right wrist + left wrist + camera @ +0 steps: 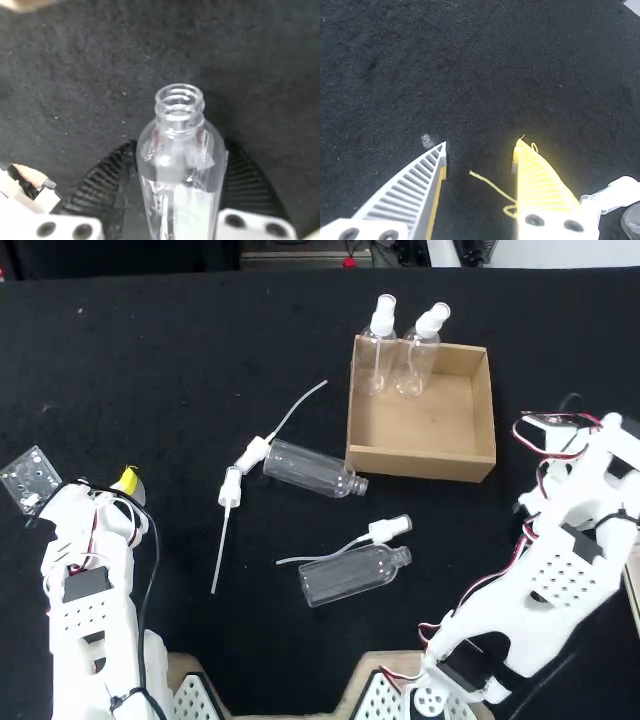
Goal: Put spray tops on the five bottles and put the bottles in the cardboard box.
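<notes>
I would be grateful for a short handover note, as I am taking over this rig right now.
Left gripper: open and empty, over the black mat.
Right gripper: open around an uncapped bottle, its open neck pointing away from the wrist.
Done: two capped bottles stand in the cardboard box, against its far wall.
On the mat: two bare bottles lie on their sides, with three loose spray tops near them.
Left: fit tops on the three open bottles, then box them.
</notes>
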